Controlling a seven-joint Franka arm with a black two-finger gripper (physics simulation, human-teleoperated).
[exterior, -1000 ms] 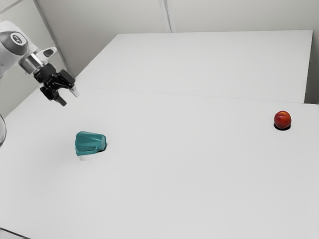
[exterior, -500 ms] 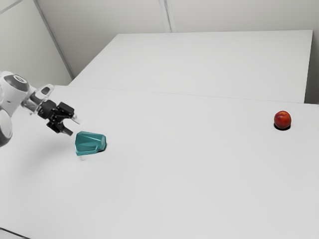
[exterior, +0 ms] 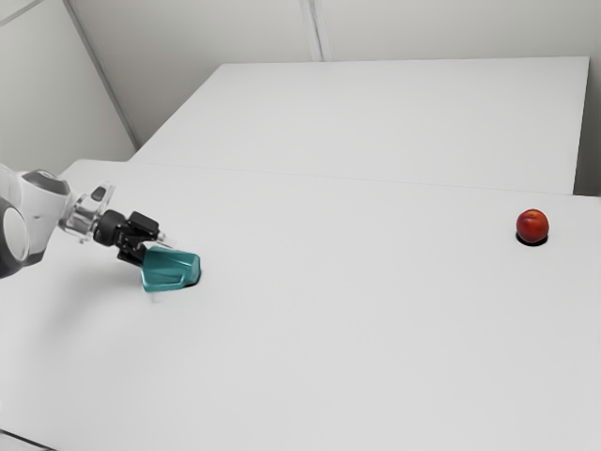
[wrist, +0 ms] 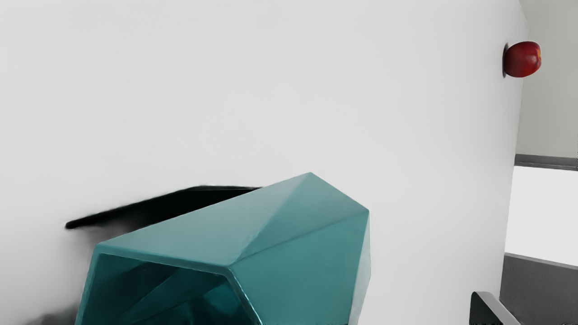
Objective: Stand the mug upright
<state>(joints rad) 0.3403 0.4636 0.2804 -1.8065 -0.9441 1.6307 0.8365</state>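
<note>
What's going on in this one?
A robot arm has its open gripper right at a teal mug that lies on its side on the white table, the mug's mouth facing the gripper. One finger stands clear of the mug's wall, so I see no grip on it. The mug is not yet upright. A red fruit sits well away, toward the exterior view's right, and nothing is handling it.

White table (exterior: 357,348); pale grey walls (exterior: 197,56), narrow upright strip (exterior: 315,28).
</note>
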